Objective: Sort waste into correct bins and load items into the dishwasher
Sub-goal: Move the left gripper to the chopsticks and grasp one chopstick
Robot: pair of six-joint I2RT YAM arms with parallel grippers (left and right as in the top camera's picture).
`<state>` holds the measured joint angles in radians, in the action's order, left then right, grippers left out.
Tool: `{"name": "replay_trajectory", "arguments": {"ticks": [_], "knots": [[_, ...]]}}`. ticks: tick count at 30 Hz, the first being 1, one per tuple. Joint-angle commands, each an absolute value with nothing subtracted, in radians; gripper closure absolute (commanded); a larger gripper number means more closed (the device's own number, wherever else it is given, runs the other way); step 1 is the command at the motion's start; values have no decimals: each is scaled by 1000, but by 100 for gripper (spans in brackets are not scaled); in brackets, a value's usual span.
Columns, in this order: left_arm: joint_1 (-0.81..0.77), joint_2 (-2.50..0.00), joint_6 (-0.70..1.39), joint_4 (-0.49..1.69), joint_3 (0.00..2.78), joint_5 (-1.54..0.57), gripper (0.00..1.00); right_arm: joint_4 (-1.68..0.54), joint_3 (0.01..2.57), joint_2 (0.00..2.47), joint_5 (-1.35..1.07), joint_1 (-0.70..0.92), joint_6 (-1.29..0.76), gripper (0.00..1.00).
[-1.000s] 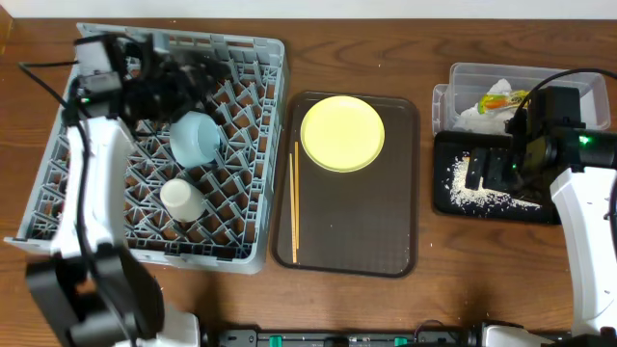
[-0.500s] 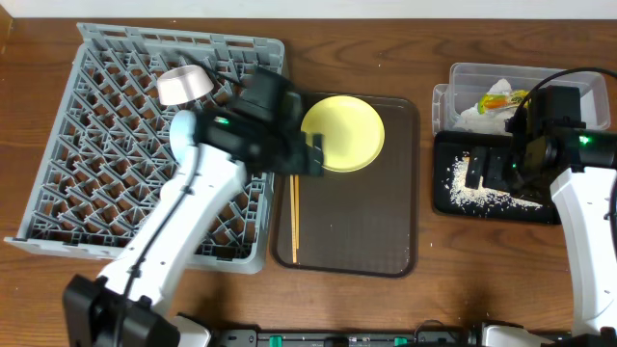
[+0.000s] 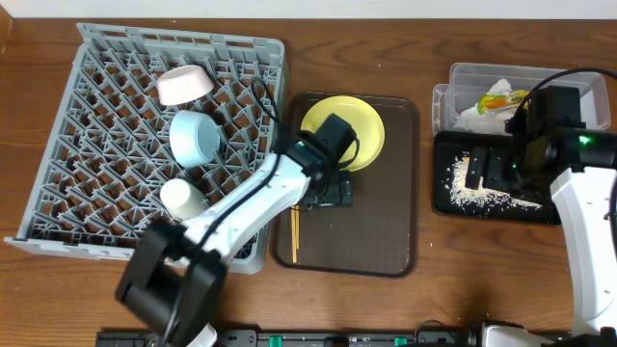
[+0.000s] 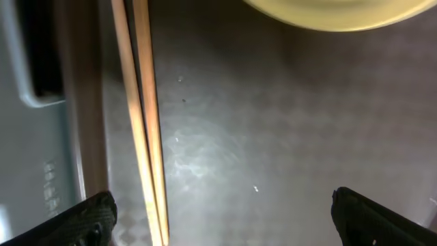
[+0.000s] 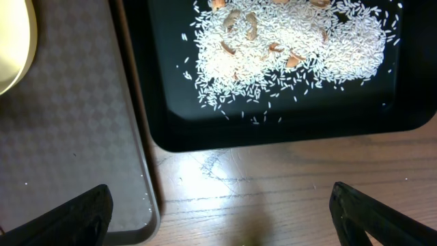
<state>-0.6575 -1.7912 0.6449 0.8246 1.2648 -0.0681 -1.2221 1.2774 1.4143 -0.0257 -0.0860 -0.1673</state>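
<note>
My left gripper (image 3: 326,196) (image 4: 222,225) is open low over the brown tray, empty. The wooden chopsticks (image 3: 294,231) (image 4: 145,116) lie between its fingertips, close to the left one. The yellow plate (image 3: 359,123) (image 4: 341,10) sits just beyond. The white bowl (image 3: 186,84), light blue bowl (image 3: 196,137) and white cup (image 3: 181,198) sit in the grey dish rack (image 3: 106,87). My right gripper (image 3: 487,172) (image 5: 222,219) is open and empty by the black tray (image 3: 443,198) (image 5: 164,116), which holds rice scraps (image 3: 472,193) (image 5: 293,48). The clear tub (image 3: 482,72) holds the wrapper (image 3: 503,98) and tissue (image 3: 472,116).
The brown serving tray (image 3: 376,231) (image 4: 273,137) (image 5: 68,116) lies between the rack and the bins. The rack's edge (image 4: 34,68) is just left of the chopsticks. Bare wooden table (image 5: 273,184) lies in front of the black tray.
My left arm has swung from the back of the rack to the brown tray and come down over the chopsticks. The white bowl now rests in the rack. The right arm has not moved.
</note>
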Motion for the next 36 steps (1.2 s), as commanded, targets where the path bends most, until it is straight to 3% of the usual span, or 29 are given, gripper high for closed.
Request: {"name": "replay_trajectory", "arguments": {"ticks": [1,25,30,33,36], "knots": [[-658,-1838,690,808,1258,-40,0,-1224,1292,1404,-16,-91,-156,1],[-666,-1991,694,731,1258,-44,1,-1227,1292,1404,-16,-91,-156,1],[-681,-1993,694,730,1258,-43,27,-1227,1292,1404,-15,-92,-156,1],[-682,-1996,694,730,1257,-43,52,-1227,1292,1404,-15,-91,-156,1],[-682,-1998,694,731,1253,-44,69,-1227,1292,1404,-15,-91,-155,1]]}}
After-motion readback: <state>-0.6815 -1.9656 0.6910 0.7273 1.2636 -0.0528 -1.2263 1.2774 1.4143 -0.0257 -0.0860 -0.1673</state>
